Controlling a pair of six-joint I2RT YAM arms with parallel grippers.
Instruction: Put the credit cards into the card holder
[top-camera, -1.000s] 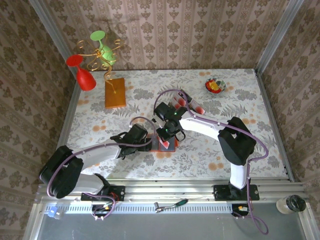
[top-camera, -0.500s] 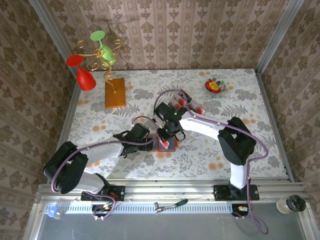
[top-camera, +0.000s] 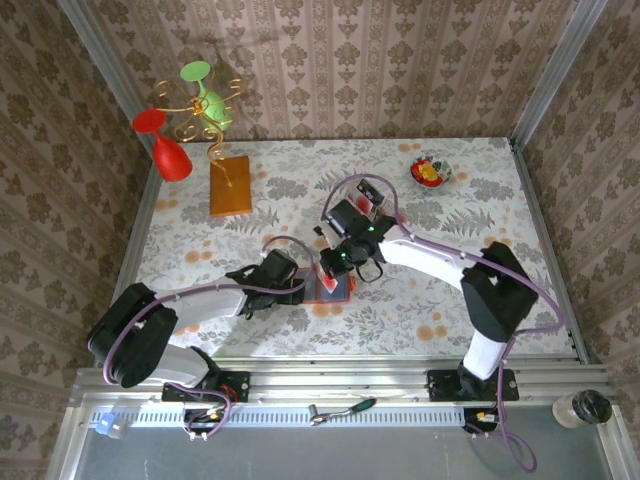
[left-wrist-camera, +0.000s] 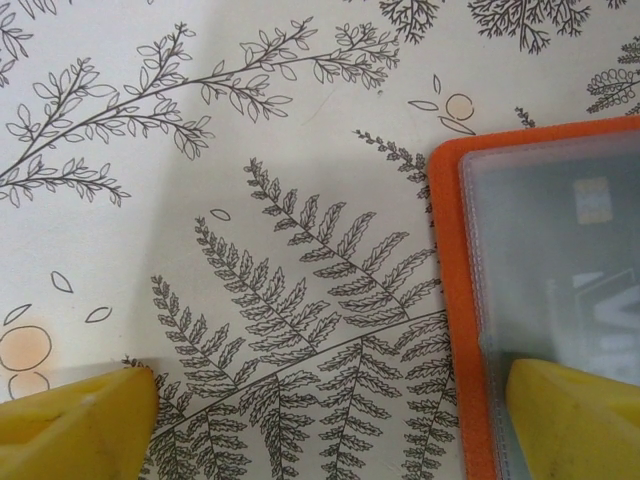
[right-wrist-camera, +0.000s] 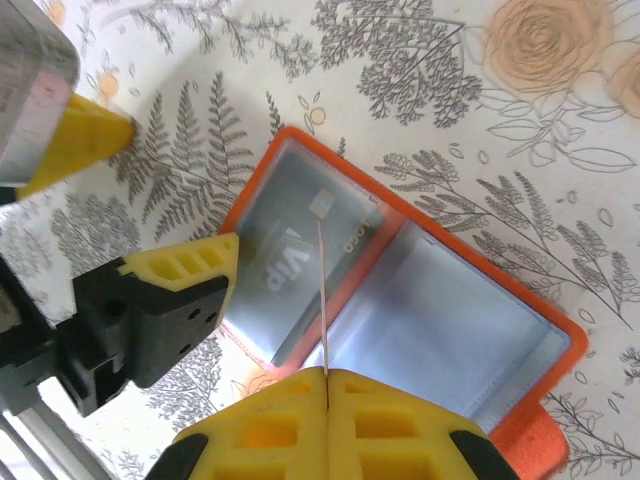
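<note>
Since 1 second ago the right arm (top-camera: 440, 262) has swung its elbow out toward the table's right edge. The floral-patterned table (top-camera: 480, 200) carries 2 arms that meet near its middle, closer to the near edge. The left arm (top-camera: 200, 300) lies low, with the left gripper (left-wrist-camera: 320, 420) spread wide. 1 yellow finger (left-wrist-camera: 575, 420) is over the left edge of the card holder (right-wrist-camera: 450, 310), and the other is over bare cloth. An orange-brown block (top-camera: 230, 185) sits toward the far left corner. The orange holder lies open and flat, with a VIP card (right-wrist-camera: 285, 255) inside its left clear pocket. The right gripper (right-wrist-camera: 326, 385) is clamped on 1 credit card (right-wrist-camera: 322, 300), held edge-on above the holder's middle. Whether it touches the holder cannot be told.
</note>
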